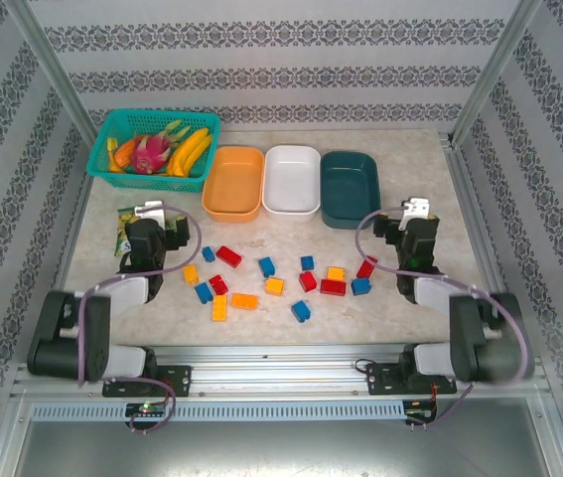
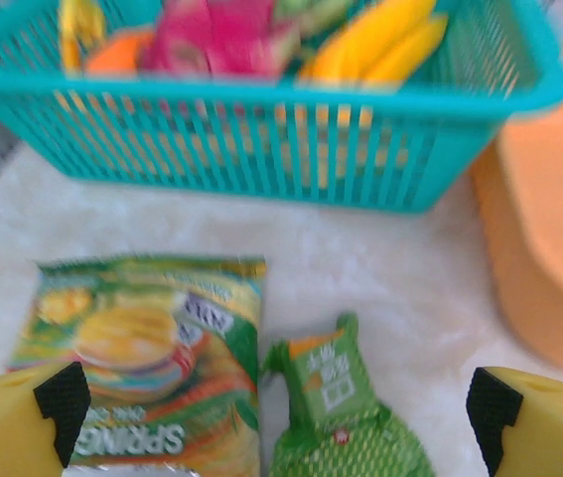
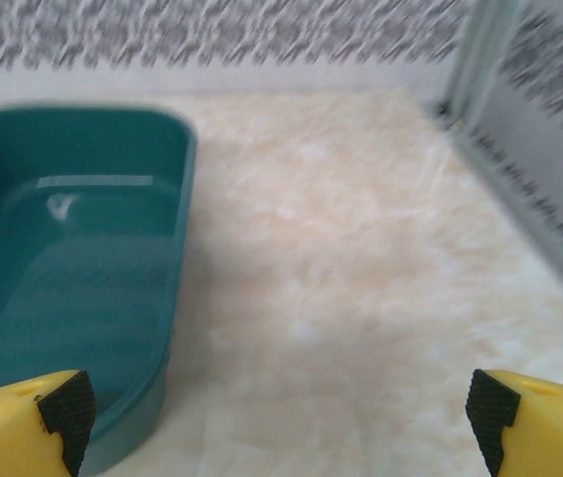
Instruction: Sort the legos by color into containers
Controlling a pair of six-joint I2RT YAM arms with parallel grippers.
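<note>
Currently the left hand (image 2: pixel 279 409) hangs open by the snack packets (image 2: pixel 152 358); the right hand (image 3: pixel 279 407) gapes open beside the teal tray (image 3: pixel 72 268) (legos (image 1: pixel 273 286) lie scattered on the table (image 1: pixel 410 169)).

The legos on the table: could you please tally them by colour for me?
Blue legos: 6
Red legos: 5
Orange legos: 5
Total: 16, all loose on the table, none in a tray.
</note>
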